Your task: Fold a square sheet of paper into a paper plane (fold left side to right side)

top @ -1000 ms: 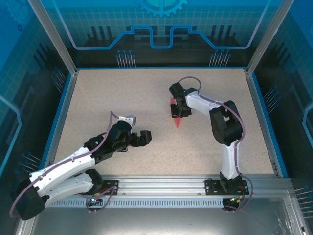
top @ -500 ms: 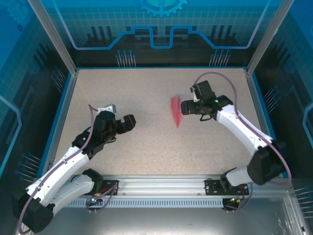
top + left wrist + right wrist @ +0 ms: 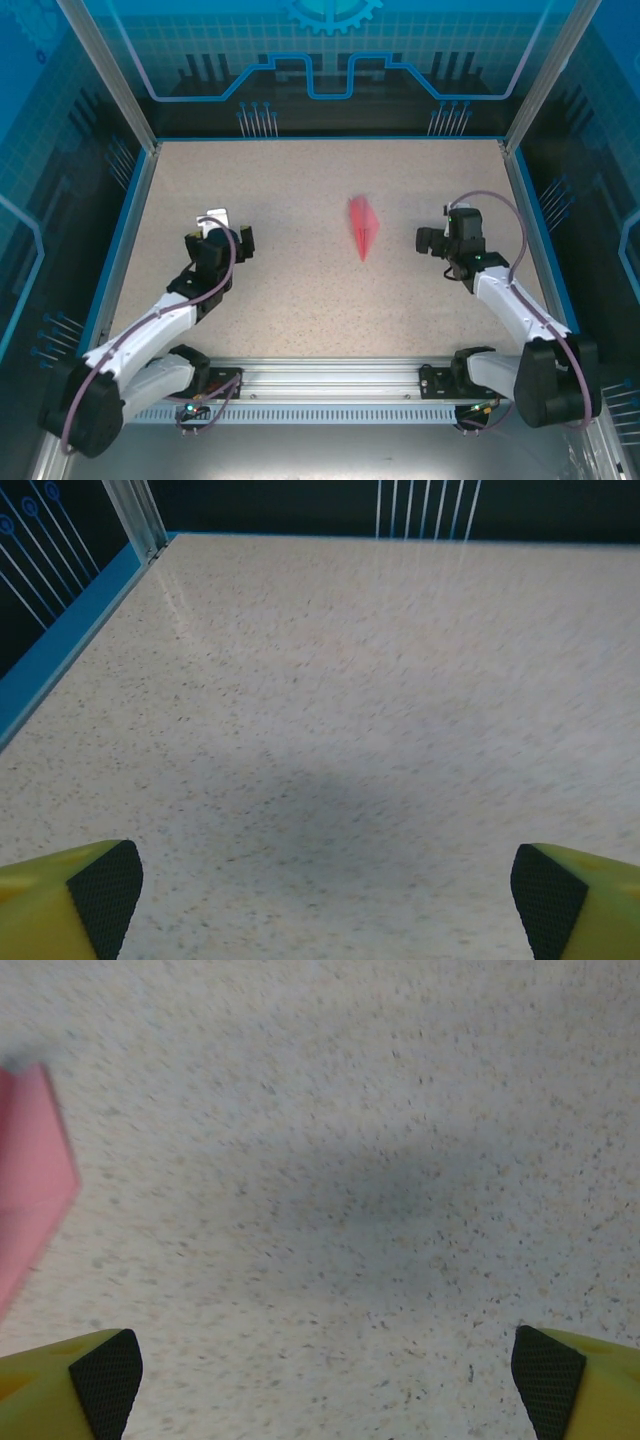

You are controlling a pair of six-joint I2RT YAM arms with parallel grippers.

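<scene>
The paper plane (image 3: 362, 228) lies flat on the speckled table (image 3: 300, 180) as a slim pink-red dart, its point toward the near edge. Its edge also shows at the left border of the right wrist view as paper plane (image 3: 30, 1170). My right gripper (image 3: 447, 238) stands open to the right of the plane, clear of it, with bare table between its yellow fingers (image 3: 80, 1385). My left gripper (image 3: 218, 236) is open far to the left of the plane, with nothing between its fingers (image 3: 80, 900).
A blue rim (image 3: 128, 230) borders the table on the left, back and right. The left wrist view shows the back-left corner post (image 3: 140, 515). The arms' mounting rail (image 3: 330, 380) runs along the near edge.
My right gripper has opened, let go of the plane and pulled back to the right. The plane now lies alone on the table. My left arm has drawn back to the left.
</scene>
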